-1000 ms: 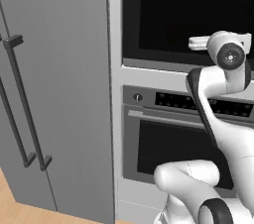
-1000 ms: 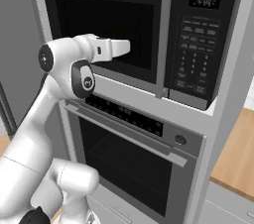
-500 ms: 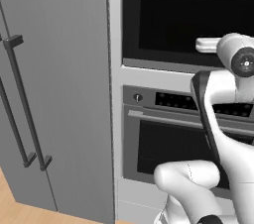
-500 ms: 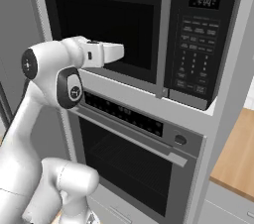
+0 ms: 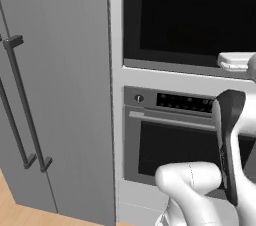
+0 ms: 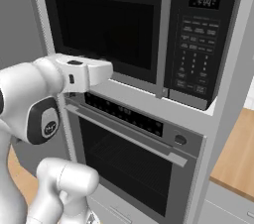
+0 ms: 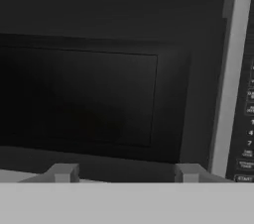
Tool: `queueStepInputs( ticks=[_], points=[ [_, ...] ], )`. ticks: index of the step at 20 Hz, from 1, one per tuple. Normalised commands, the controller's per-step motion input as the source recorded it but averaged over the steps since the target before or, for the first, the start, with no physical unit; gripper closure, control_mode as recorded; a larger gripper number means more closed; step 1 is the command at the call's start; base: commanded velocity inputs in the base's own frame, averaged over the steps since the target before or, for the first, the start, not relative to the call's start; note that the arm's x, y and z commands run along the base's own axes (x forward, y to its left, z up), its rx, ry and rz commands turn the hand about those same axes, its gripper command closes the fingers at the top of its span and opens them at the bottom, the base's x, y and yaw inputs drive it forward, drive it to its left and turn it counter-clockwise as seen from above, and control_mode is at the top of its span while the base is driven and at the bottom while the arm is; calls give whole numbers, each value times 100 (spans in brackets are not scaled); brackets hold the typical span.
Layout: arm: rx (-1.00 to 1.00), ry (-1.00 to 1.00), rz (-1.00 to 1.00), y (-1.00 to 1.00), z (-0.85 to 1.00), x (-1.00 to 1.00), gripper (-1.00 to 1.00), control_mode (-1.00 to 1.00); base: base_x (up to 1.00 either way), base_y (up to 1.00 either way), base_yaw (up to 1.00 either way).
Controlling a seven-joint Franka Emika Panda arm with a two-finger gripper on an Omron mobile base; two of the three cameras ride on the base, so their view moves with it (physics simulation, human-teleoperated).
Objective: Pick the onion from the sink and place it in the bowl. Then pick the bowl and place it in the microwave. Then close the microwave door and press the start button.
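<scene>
The microwave [image 6: 149, 29] sits in the wall column with its black microwave door [image 6: 106, 20] shut flat. A grey bar handle [image 6: 166, 34] runs beside the keypad [image 6: 198, 44]. My gripper [image 7: 125, 173] faces the door's dark window [image 7: 79, 94] from a short distance. Its fingertips [image 7: 62, 172] stand apart with nothing between them. The white hand [image 6: 87, 73] hangs level with the door's lower edge and also shows in the left base view [image 5: 235, 61]. The onion, the bowl and the sink are out of view.
A wider oven [image 6: 129, 153] with a control strip sits directly below the microwave [image 5: 190, 20]. A tall grey fridge [image 5: 50, 95] with bar handles stands left of the column. A wooden floor [image 6: 233, 163] shows at the lower left.
The hand has drawn back from the door, lower and further left in the right base view. The elbow has swung out with it. The door stays shut.
</scene>
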Motion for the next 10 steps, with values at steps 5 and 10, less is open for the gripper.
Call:
queueStepInputs(
  ticks=[5, 10],
  points=[
    [0, -12, 8, -6, 0, -100, 100, -100, 0, 0, 0],
    [0, -12, 1, -7, -15, -87, 100, -100, 0, 0, 0]
  ],
)
